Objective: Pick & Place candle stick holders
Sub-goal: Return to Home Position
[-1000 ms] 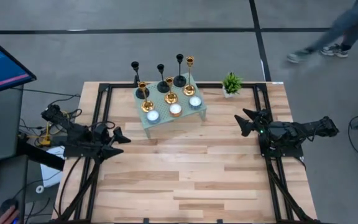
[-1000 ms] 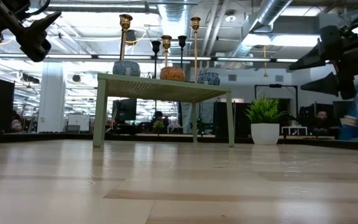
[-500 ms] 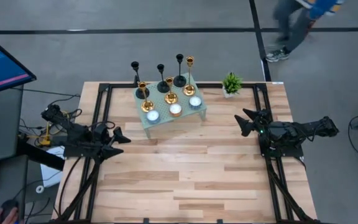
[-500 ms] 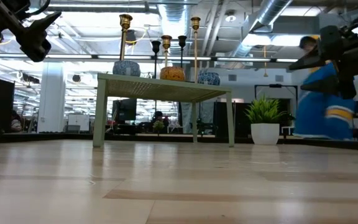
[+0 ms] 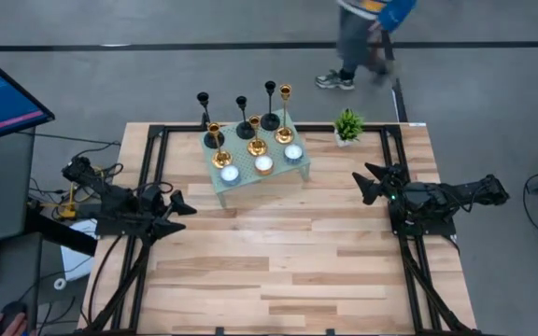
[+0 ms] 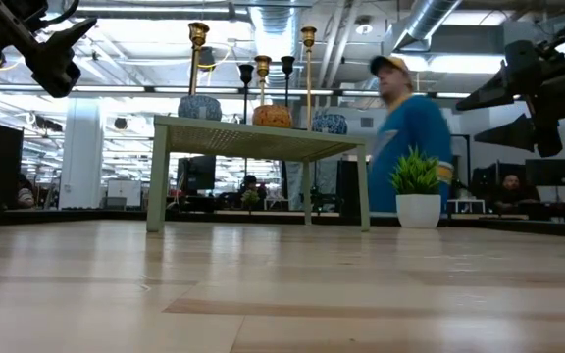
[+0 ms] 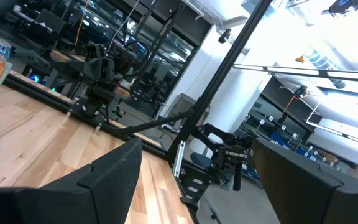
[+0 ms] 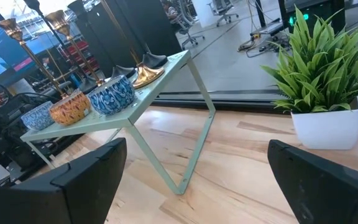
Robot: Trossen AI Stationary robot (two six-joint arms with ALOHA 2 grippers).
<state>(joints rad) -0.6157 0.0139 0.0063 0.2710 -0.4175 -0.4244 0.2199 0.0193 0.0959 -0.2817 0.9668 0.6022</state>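
All but finished, seemingly: candle stick holders (image 5: 247, 127) grouped on the shelf (image 5: 255, 179), upper centre of frame. Left claw (image 5: 177, 209) and right claw (image 5: 365, 183) at mid-left and mid-right, both spread apart, empty.

No legible text, label, brand or number in any view. Screen of the monitor (image 5: 3, 89) beside the surface (image 5: 278, 252): coloured bands, too small to read. Pale marks on the person's blue top (image 6: 412, 147): blurred, unreadable. No readable marking on the candle stick holders (image 5: 246, 130).
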